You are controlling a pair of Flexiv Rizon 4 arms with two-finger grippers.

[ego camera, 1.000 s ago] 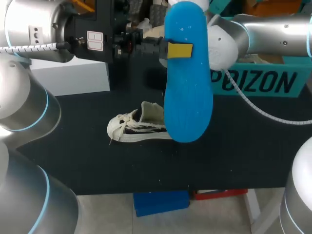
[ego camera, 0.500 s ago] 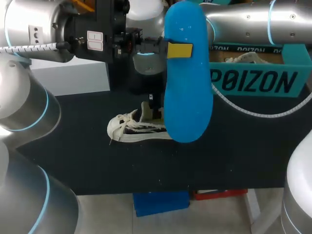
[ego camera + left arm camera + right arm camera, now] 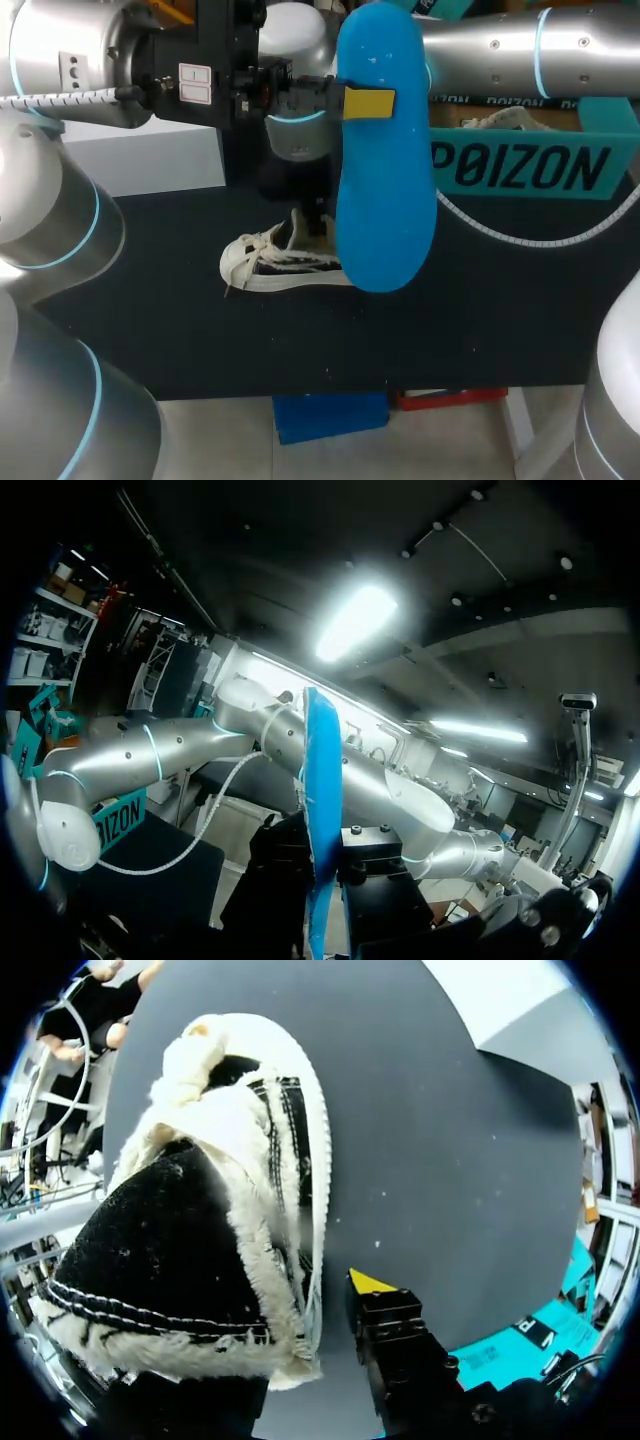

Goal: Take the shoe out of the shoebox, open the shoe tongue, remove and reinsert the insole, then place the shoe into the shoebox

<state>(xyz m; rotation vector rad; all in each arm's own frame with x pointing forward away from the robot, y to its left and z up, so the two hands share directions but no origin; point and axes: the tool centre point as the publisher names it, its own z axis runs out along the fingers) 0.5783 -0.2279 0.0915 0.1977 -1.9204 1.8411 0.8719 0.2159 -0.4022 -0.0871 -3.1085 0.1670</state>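
Note:
My left gripper (image 3: 367, 103) is shut on a blue insole (image 3: 385, 200) and holds it upright high above the table. In the left wrist view the insole (image 3: 320, 810) shows edge-on between the fingers. A cream and black shoe (image 3: 280, 262) lies on the dark table (image 3: 150, 300), toe to the left. My right arm crosses from the right behind the insole, and its gripper (image 3: 316, 215) sits at the shoe's collar. In the right wrist view the fleece-lined shoe (image 3: 200, 1250) fills the space ahead. One yellow-tipped finger (image 3: 368, 1282) stands just off the sole's side. The other is hidden by the shoe.
A teal shoebox (image 3: 530, 165) stands at the back right with another pale shoe (image 3: 505, 120) inside. A white box (image 3: 150, 155) sits at the back left. The left arm's body looms over the table's left side.
My right arm has swung left across the box and come down to the shoe's collar. The left arm and the insole have not moved.

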